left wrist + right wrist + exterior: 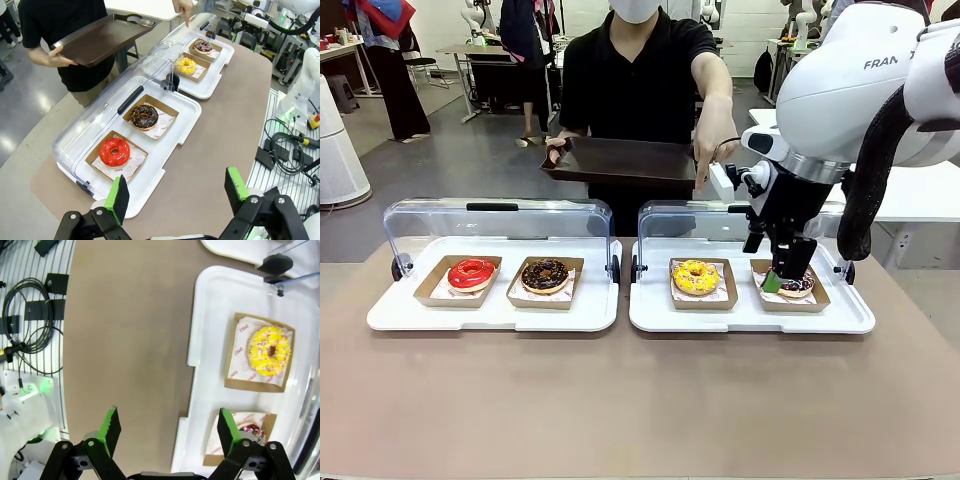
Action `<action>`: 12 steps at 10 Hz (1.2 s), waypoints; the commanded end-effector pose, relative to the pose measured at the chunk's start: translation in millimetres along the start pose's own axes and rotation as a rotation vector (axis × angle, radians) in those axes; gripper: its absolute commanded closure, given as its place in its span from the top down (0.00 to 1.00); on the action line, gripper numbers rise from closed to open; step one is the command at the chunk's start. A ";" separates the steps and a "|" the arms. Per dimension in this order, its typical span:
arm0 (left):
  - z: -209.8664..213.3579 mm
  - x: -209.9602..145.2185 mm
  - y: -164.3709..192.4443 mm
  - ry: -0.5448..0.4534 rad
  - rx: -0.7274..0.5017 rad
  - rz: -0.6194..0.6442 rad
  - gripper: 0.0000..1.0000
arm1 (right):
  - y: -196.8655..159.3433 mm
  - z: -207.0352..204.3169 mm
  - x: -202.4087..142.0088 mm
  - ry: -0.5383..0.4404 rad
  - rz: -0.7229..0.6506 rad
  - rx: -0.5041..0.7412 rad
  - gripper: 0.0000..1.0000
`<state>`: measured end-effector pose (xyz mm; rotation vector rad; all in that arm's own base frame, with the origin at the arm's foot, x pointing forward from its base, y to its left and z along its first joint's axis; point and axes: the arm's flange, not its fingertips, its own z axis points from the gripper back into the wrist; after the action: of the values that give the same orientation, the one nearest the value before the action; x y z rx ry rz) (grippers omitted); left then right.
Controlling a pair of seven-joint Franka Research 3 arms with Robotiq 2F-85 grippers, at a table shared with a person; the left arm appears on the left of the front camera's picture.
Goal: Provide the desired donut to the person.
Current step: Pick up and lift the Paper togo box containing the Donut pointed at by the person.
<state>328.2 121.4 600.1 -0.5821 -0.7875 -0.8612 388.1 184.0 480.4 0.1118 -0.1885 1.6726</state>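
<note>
Four ring donuts lie in square cardboard boats on smooth white trays: glossy red donut, chocolate donut, yellow sprinkled donut and dark sprinkled donut (partly hidden). A flat brown serving tray is held by the person, whose other hand points down. The left tool is spread wide and empty above the matte surface. The right tool, equally wide and empty, is held upright over the dark sprinkled donut.

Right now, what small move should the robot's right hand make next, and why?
Probably slide sideways to centre over the yellow sprinkled donut. The person's finger points toward it, and the open right hand has one pad over bare table.
</note>
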 end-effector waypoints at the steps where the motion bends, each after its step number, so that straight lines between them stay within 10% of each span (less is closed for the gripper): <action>1: 0.8 1.9 -0.6 -0.006 -0.006 -0.001 1.00 | -2.1 -3.6 1.3 0.015 -0.001 -0.012 1.00; 12: 0.8 1.9 -0.6 -0.006 -0.006 -0.001 1.00 | -7.4 -96.2 43.8 0.097 -0.163 0.007 1.00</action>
<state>328.3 121.3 600.2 -0.5819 -0.7874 -0.8615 387.7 245.8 397.7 0.0753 -0.1006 1.5253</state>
